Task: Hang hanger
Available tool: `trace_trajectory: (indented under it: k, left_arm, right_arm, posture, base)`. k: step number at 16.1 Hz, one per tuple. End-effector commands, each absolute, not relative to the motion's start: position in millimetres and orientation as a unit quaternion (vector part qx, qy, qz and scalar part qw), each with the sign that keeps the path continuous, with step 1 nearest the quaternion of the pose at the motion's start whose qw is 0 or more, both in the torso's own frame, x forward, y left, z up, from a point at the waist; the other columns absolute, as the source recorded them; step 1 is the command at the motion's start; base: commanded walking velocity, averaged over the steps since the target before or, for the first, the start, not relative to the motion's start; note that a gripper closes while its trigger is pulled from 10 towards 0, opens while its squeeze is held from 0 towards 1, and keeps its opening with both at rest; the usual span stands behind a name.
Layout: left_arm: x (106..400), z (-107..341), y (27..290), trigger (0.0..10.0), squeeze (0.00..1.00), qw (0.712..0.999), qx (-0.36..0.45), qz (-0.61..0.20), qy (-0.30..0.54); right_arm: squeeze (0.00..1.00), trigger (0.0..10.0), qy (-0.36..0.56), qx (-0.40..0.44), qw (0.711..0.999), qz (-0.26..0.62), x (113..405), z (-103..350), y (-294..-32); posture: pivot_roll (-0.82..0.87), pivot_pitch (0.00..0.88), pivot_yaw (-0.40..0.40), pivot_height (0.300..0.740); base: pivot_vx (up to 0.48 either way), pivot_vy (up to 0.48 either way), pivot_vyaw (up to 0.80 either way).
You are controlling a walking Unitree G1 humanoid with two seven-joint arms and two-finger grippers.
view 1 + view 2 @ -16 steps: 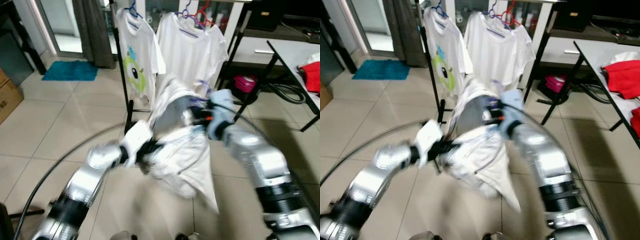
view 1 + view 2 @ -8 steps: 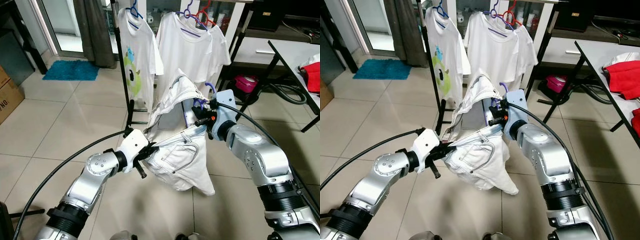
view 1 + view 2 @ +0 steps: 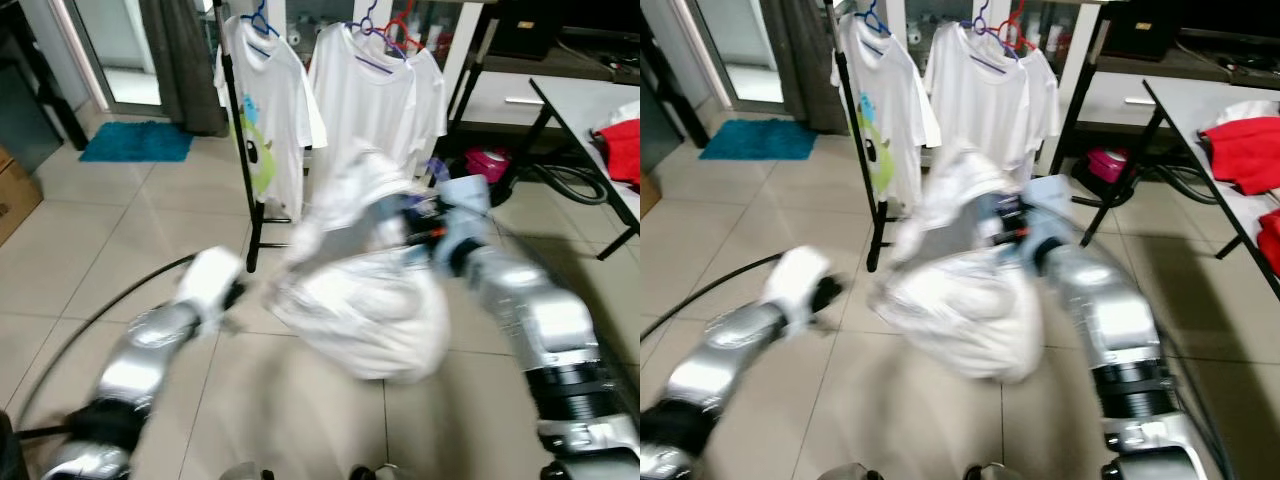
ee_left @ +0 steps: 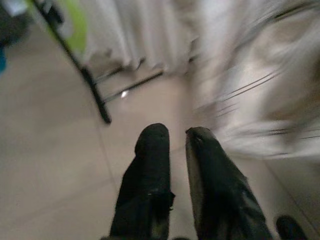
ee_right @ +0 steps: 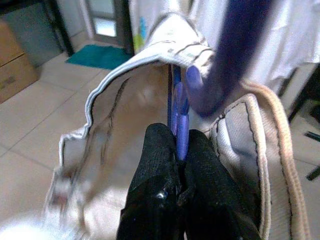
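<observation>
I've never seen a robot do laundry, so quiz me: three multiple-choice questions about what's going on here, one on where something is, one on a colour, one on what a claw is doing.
1. Where is the teal mat?
A. On the tiled floor near the doorway
B. On the table
C. Hung on the clothes rack

2. What colour is the hanger that the right claw grips?
A. Red
B. Purple-blue
C. Green

3. What is the left claw doing?
A. Clamped on the hanger
B. Holding nothing, fingers nearly together
C. Gripping the rack pole

Answers:
1. A: the teal mat lies on the tiles, far left, beyond the clothes rack.
2. B: the right claw pinches a purple-blue hanger draped with a white garment.
3. B: the left claw has only bare floor past its fingers, beside the garment, not touching it.
</observation>
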State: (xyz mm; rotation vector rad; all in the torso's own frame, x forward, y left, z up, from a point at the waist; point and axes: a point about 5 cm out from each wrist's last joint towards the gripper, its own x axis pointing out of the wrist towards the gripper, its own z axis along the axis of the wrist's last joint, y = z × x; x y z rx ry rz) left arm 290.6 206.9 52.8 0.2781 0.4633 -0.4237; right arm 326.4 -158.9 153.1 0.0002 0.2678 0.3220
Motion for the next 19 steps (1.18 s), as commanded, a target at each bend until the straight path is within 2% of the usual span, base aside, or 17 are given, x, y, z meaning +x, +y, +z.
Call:
trace_trajectory:
  k: [1,3,4,5,6,8,9,10,12,17,19]
  left_arm:
    - [287.4,47.8,197.4,10.0,1.00,0.941,0.127,-0.222,0.222]
    - [286.6,48.7,196.5,10.0,1.00,0.946,0.117,-0.220,0.209]
    - [283.9,60.5,193.1,10.0,0.14,0.958,0.072,-0.224,0.163]
    - [279.9,73.6,191.4,10.0,0.00,0.966,0.031,-0.222,0.125]
    - [276.1,81.6,191.0,10.0,0.00,0.971,0.012,-0.213,0.112]
    - [268.2,105.0,187.5,10.0,0.00,0.980,0.023,-0.193,0.050]
    - [267.0,110.7,187.0,10.0,0.00,0.983,0.025,-0.179,0.040]
    - [264.9,118.6,187.3,10.0,0.00,0.989,0.009,-0.143,0.031]
    - [262.4,117.5,186.6,10.0,0.00,0.989,0.025,-0.137,0.051]
    - [260.8,107.1,186.5,10.0,0.00,0.986,0.046,-0.136,0.083]
    - [259.7,105.0,184.2,10.0,0.00,0.985,0.047,-0.140,0.088]
  right_arm:
    - [0.00,0.0,0.105,0.015,0.980,0.170,325.3,166.3,-152.2]
    - [0.00,0.0,0.105,0.015,0.980,0.170,324.3,166.4,-151.9]
    - [0.00,0.0,0.108,0.011,0.981,0.160,322.0,165.6,-155.6]
    - [0.00,0.0,0.115,0.011,0.982,0.147,319.1,163.1,-161.4]
    - [0.00,0.0,0.119,0.013,0.984,0.134,316.0,159.7,-166.7]
    - [0.00,0.0,0.135,0.011,0.987,0.083,304.7,145.0,-174.2]
    - [0.00,10.0,0.146,0.002,0.987,0.066,300.4,138.3,-176.8]
    - [0.00,10.0,0.181,0.010,0.983,0.035,288.4,116.8,-184.2]
    - [0.00,10.0,0.167,0.038,0.985,0.009,280.0,107.8,-187.7]
    - [0.00,10.0,0.148,0.042,0.988,-0.030,276.9,101.1,-183.9]
    - [0.00,10.0,0.150,0.041,0.987,-0.034,275.6,99.2,-183.0]
  posture:
    - [-0.07,0.017,-0.012,0.740]
    - [-0.07,0.012,-0.004,0.740]
    - [-0.08,0.010,0.001,0.740]
    - [-0.08,0.005,0.010,0.740]
    - [-0.08,0.004,0.012,0.740]
    - [-0.08,0.006,0.007,0.740]
    - [-0.06,0.004,0.003,0.740]
    - [-0.05,0.002,-0.005,0.740]
    - [-0.04,0.000,-0.006,0.740]
    - [-0.05,0.000,0.034,0.740]
    - [-0.06,0.000,0.044,0.740]
  base:
    - [0.000,0.000,0.00]
    - [0.000,0.000,0.00]
    - [0.000,0.000,0.00]
    - [0.000,0.000,0.00]
    - [0.000,0.000,0.00]
    - [0.000,0.000,0.00]
    - [0.000,0.000,0.00]
    - [0.000,0.000,0.00]
    - [0.156,0.000,0.00]
    - [0.313,0.000,0.00]
    - [0.330,0.000,-0.77]
